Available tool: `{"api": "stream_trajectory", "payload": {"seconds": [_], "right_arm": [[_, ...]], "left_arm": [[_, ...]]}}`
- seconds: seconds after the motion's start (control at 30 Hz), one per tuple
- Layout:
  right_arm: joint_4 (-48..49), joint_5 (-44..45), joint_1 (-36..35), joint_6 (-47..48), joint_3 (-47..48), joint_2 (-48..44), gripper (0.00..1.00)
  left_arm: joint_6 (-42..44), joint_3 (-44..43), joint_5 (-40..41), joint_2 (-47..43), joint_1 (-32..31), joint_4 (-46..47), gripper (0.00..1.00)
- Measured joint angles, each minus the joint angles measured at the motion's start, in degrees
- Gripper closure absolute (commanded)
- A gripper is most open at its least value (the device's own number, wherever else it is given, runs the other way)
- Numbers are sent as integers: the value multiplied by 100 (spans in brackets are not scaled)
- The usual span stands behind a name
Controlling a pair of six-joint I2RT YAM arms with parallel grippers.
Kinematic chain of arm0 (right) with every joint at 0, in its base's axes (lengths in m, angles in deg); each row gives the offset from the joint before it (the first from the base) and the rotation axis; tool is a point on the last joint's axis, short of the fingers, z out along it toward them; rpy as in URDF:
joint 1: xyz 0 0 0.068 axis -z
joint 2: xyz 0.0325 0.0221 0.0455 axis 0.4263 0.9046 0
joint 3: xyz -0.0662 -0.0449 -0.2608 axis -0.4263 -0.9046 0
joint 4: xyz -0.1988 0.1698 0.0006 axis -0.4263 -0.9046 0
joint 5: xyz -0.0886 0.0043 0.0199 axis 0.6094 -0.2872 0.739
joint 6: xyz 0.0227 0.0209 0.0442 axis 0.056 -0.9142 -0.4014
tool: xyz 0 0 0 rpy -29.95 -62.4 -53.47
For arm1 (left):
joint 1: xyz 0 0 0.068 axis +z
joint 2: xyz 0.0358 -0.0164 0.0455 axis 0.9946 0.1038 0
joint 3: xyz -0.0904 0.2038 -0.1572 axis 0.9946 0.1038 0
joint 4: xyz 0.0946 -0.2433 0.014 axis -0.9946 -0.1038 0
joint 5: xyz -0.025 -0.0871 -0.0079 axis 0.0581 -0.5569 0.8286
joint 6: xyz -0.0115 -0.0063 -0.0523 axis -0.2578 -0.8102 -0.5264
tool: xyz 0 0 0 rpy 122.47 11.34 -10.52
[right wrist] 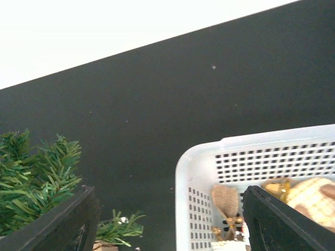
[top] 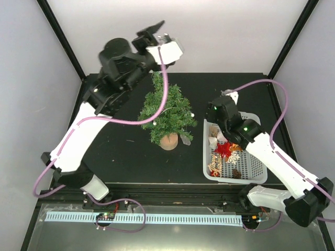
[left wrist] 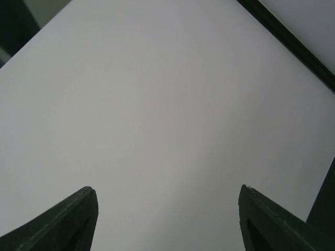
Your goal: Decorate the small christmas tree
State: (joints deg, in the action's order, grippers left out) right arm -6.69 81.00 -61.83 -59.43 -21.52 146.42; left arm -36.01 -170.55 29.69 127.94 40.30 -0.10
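The small christmas tree [top: 166,111] stands mid-table on its round wood base [top: 168,141], with a few small white ornaments on its branches. My left gripper [top: 157,32] is raised high behind the tree, open and empty. In the left wrist view [left wrist: 166,197] it faces only the white wall. My right gripper [top: 226,99] hovers over the far left corner of the white basket [top: 250,171], open and empty. The right wrist view [right wrist: 167,197] shows the basket corner [right wrist: 199,172], a burlap ornament [right wrist: 226,201] inside, and tree branches [right wrist: 36,178] at the left.
The basket holds several ornaments, among them a red star [top: 224,150] and gold pieces [top: 214,168]. A small pale object [top: 186,140] lies on the black table beside the tree base. White walls with black frame posts enclose the table.
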Motion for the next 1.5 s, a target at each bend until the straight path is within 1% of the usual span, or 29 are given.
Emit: {"api": "stream_trajectory", "payload": {"seconds": [0.1,0.17,0.37,0.47,0.6,0.7,0.8,0.97,1.1,1.27,1.5], "right_arm": [[37,-490,212,-24,195,356,25],[96,-951,437,-46,232,616,25],[334,-2594,1255,-92,229,1342,24],[787,-3589,1690,-304,42,1482,24],[1818,-5084,2306,-874,-581,1637,24],[2105,-5783,2518,-1104,-682,1945,24],[1790,-5919,2516,-892,-313,2144,23],[1377,-5801,2509,-389,337,2050,23],[1207,-5766,2507,-271,358,1917,24],[994,-5615,2420,-195,345,2011,24],[605,-5204,1985,-33,424,2280,24]], "left_arm": [[-367,-24,-90,-404,125,-278,15],[-597,-57,-151,-654,210,-487,13],[-1335,-83,-796,-1320,651,-1440,11],[-1661,125,-1163,-1539,857,-1803,11],[-1998,562,-1552,-1694,994,-2188,10],[-2109,927,-1777,-1784,1008,-2376,8],[-2127,1279,-1930,-1921,1038,-2514,8],[-2173,1552,-2052,-2127,1123,-2588,8],[-2247,1810,-2085,-2277,1191,-2577,8],[-2321,1930,-2162,-2317,1235,-2566,7],[-2382,2105,-2201,-2437,1320,-2562,7]]}}
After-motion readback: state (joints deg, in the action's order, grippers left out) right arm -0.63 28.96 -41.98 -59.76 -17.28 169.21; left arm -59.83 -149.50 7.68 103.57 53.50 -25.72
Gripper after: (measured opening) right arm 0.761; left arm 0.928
